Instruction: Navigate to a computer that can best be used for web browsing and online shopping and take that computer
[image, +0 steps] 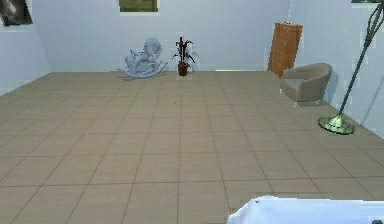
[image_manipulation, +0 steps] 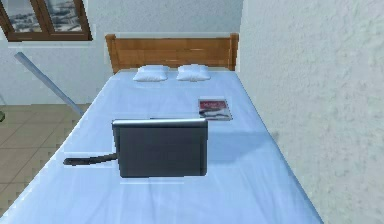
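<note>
A dark grey laptop (image_manipulation: 160, 148) stands upright over the middle of the bed (image_manipulation: 60, 200) in the arm side view, its flat back toward me. A thin dark object on the bed juts out to the left from behind it. No arm or gripper shows at the laptop, and I cannot tell whether the gripper holds the laptop or whether the laptop rests on the light blue sheet.
On the bed lie two white pillows (image_manipulation: 172, 73) by the wooden headboard (image_manipulation: 172, 48) and a magazine (image_manipulation: 215, 108). In the forward view, open tiled floor leads to a pale rocking horse (image: 145, 60), a potted plant (image: 183, 55), a wooden cabinet (image: 285, 50), an armchair (image: 306, 82) and a floor lamp (image: 340, 120).
</note>
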